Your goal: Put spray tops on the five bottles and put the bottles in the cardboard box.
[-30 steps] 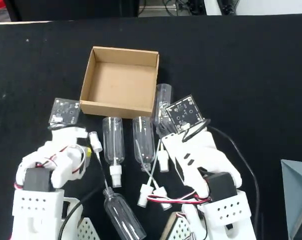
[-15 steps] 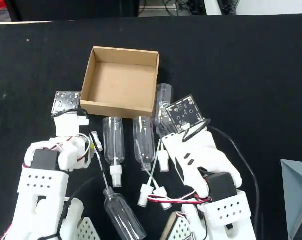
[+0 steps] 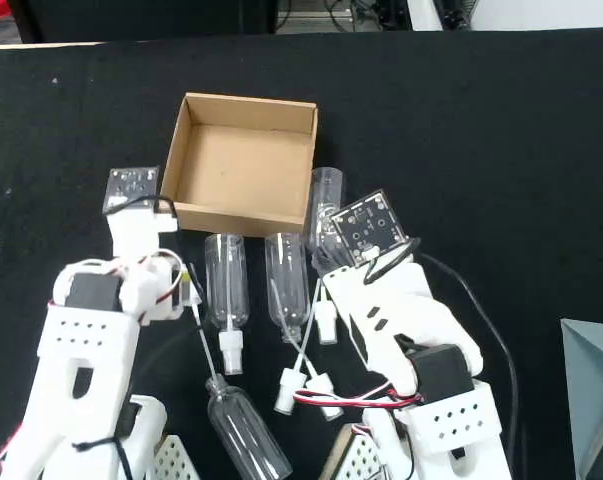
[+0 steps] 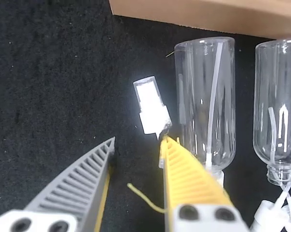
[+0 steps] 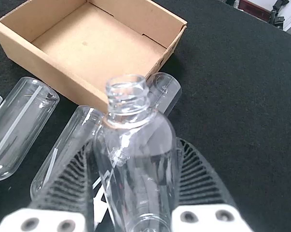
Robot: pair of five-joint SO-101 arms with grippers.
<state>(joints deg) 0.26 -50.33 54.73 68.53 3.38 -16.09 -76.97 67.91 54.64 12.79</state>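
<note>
Five clear bottles lie or stand about the black table (image 3: 501, 150). One open-necked bottle (image 5: 128, 104) is upright in the right gripper (image 5: 134, 154), whose fingers are clamped on its body. Two more (image 3: 227, 280) (image 3: 287, 285) lie side by side just on the near side of the cardboard box (image 3: 243, 165), necks toward the table's near edge. The left of this pair has a white top at its neck and a tube inside. A fourth bottle (image 3: 326, 195) lies along the box's right wall. The fifth bottle (image 3: 249, 435) lies by the near edge, between the arms. The left gripper (image 4: 137, 142) is held moderately wide and grips nothing. A loose spray top (image 4: 151, 110) lies just past its yellow fingertip (image 4: 167, 145). Other loose spray tops (image 3: 303, 385) lie toward the near edge.
</note>
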